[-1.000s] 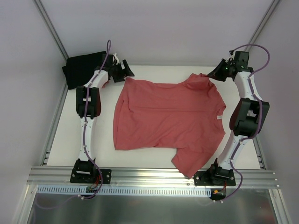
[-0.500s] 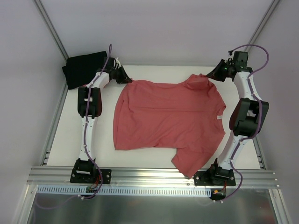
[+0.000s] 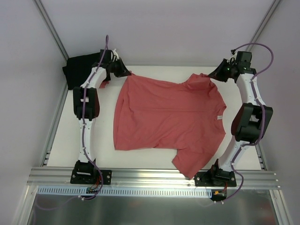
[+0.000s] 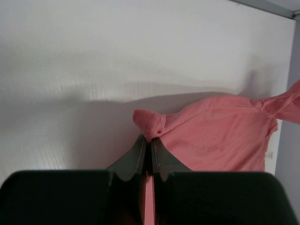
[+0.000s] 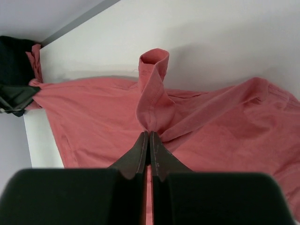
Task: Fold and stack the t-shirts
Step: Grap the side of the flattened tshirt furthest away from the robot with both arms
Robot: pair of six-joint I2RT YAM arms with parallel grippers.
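While the black t-shirt [image 3: 80, 69] is bunched at the far left corner of the bench [image 3: 65, 140], just behind the left arm, the coral-red t-shirt [image 3: 168, 122] is spread across the middle. Its far left corner is now pinched by the left tool [image 3: 126, 73], which was spread wide a second earlier. A far right fold is clamped in the right tool [image 3: 212, 76].

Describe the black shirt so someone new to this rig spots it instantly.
Start at the white table and look to its far left corner. The black shirt sits there as a compact dark bundle, just left of the left pincer. Unlike the red shirt, spread wide mid-table, it is black, bunched small and off in the corner.
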